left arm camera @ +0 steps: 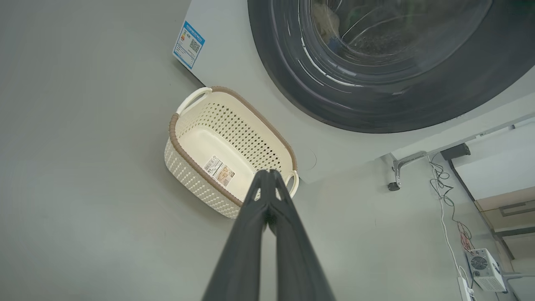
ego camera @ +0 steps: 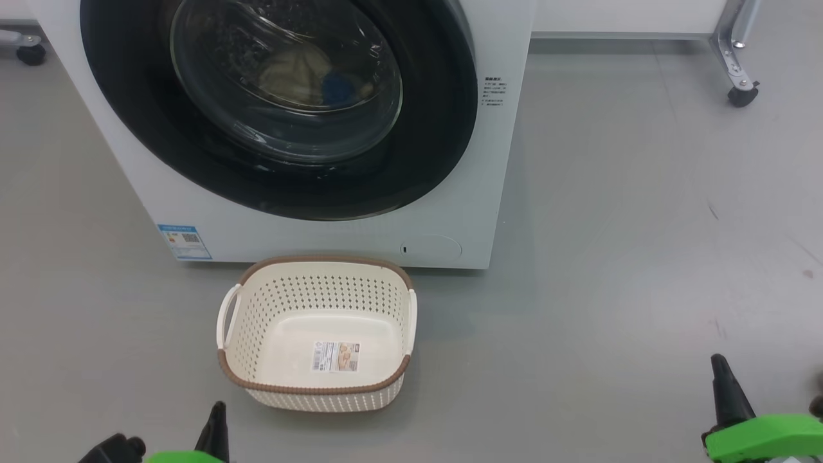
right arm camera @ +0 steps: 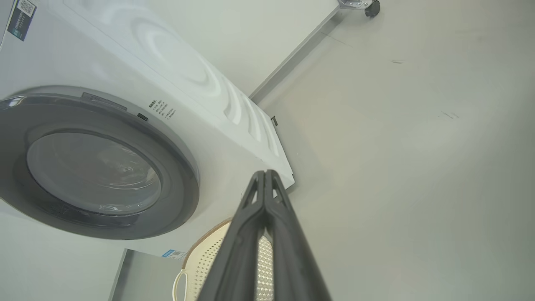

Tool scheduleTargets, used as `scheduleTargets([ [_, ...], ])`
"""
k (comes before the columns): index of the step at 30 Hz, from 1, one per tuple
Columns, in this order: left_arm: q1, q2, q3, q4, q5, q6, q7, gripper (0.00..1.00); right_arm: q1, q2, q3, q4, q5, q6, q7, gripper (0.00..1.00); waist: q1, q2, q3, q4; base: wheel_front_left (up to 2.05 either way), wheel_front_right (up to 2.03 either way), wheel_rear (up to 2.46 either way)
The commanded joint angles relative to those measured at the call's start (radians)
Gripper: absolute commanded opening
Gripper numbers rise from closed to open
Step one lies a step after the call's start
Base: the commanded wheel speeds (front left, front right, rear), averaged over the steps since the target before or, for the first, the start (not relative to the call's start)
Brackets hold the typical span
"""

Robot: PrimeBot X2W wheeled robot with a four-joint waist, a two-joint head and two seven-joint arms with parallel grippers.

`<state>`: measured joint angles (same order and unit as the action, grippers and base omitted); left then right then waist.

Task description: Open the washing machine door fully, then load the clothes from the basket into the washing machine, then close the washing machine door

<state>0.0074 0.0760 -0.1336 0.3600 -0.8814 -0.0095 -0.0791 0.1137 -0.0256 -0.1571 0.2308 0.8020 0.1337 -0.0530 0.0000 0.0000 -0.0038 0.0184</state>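
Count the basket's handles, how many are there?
2. The left handle is on the left side of the basket, the right handle on its right side. None seems hidden.

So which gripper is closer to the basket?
The left gripper, though still in the air short of the basket; the right gripper stands far off.

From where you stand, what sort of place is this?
Probably a lab staged as a laundry corner: a washing machine on grey floor, a castored metal frame, loose cables by a white box.
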Motion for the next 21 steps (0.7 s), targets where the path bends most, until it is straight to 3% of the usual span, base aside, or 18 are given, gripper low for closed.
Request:
scheduleTargets([
  [1, -0.051, 0.002, 0.029, -0.037, -0.031, -0.011, 0.005, 0.00, -0.059, -0.012, 0.011, -0.027, 0.037, -0.001, 0.007, 0.00, 0.0000, 0.0000, 0.000, 0.000, 0.00, 0.00, 0.00],
  [21, -0.070, -0.006, 0.096, -0.061, -0.244, -0.045, 0.063, 0.00, -0.109, -0.016, 0.021, -0.015, 0.273, -0.002, 0.056, 0.00, 0.0000, 0.0000, 0.002, -0.006, 0.00, 0.00, 0.00],
])
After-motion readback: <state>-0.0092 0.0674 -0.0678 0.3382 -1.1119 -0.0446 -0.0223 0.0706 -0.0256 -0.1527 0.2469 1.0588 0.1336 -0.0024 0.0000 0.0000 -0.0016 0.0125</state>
